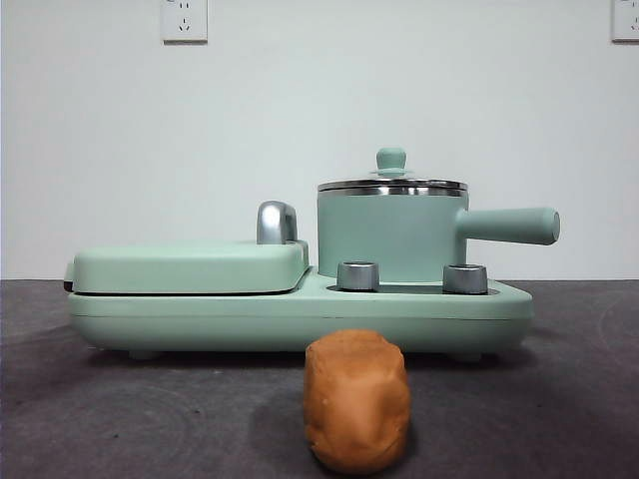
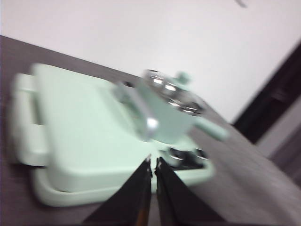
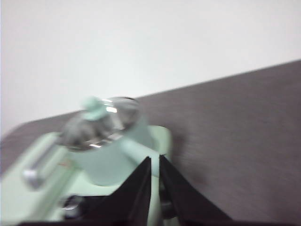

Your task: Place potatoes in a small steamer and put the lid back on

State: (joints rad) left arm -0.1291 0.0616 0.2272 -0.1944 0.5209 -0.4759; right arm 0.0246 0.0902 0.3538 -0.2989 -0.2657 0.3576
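Nearest, orange-brown rough potato (image 1: 356, 414): alone on the dark table (image 1: 559, 419), before the appliance base.
Mint-green cylindrical steamer pot (image 1: 389, 235): on the base, beyond both grippers' tips.
Steel-rimmed glass lid (image 1: 391, 184): seated on the pot.
Left gripper (image 2: 153, 162): jaws together, empty.
Right gripper (image 3: 155, 160): jaws nearly touching, empty.

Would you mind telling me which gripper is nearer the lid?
Right, likely. The right gripper is above the pot's handle side, the lid close ahead; the left gripper is in front of the griddle.
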